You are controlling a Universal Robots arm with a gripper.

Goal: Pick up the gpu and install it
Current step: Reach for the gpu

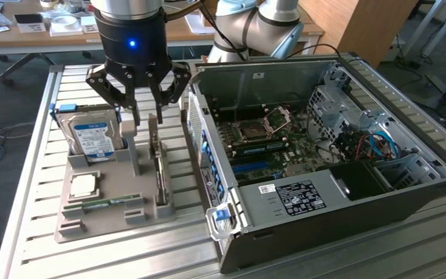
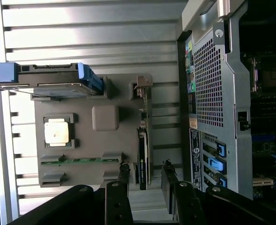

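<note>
Slatted table (image 1: 29,174): tool (image 1: 147,108) (jaws apart) above gpu's (image 1: 159,168) top edge.

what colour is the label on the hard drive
Blue and white. The hard drive shows its labelled face best in the exterior view.

Gripper (image 1: 146,108) vert., pointing dwn, jaws apart

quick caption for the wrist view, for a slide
Open gripper above the gpu, which stands on edge in the grey parts tray beside the open computer case.
</note>
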